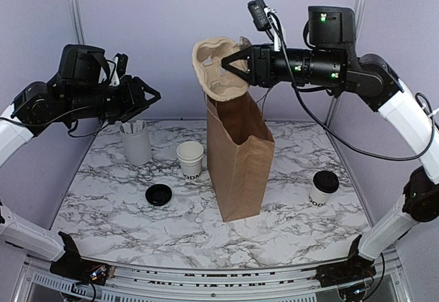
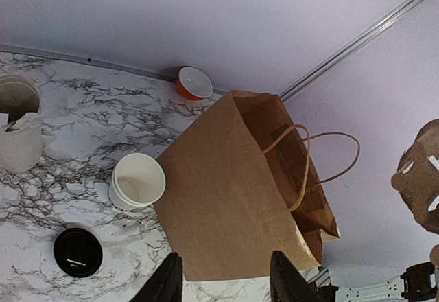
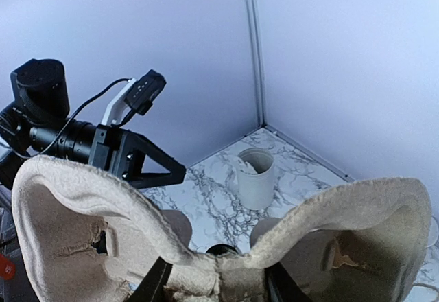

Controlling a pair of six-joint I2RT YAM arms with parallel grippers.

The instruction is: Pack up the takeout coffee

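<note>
Right gripper [image 1: 238, 65] is clamped on a beige moulded-pulp cup carrier [image 1: 216, 68], held tilted above the open mouth of an upright brown paper bag [image 1: 238, 161] at the centre of the marble-patterned worktop [image 1: 288, 226]. Left gripper [image 2: 225, 281] hangs above the worktop's left side, fingers part-way apart, nothing between them. The takeout coffee, a white paper cup with black round lid fitted [image 1: 324, 187], stands near the right edge, well apart from the bag. A lidless white paper cup [image 1: 190, 159] stands just left of the bag. A loose black plastic lid [image 1: 158, 194] lies closer to the front edge.
</note>
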